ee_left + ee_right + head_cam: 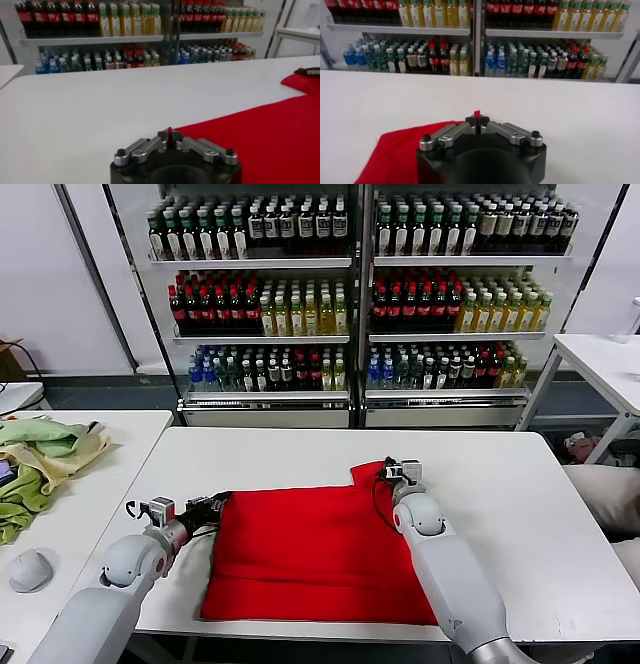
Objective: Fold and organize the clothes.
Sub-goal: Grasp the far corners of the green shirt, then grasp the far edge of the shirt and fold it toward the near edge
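A red T-shirt point(320, 549) lay flat on the white table point(520, 514). The left gripper point(215, 506) pinched its left corner; the right gripper point(385, 474) pinched the far right corner. Behind, shelves point(355, 262) were packed with bottles point(290, 309).

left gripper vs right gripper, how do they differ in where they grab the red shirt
The left gripper pinches the red shirt at its left edge, at the near-left far corner; the right gripper pinches the far right corner, farther from the robot. The left arm comes in low from the side; the right arm reaches forward over the cloth. Both are shut on a bit of fabric, seen between the jaws in each wrist view.
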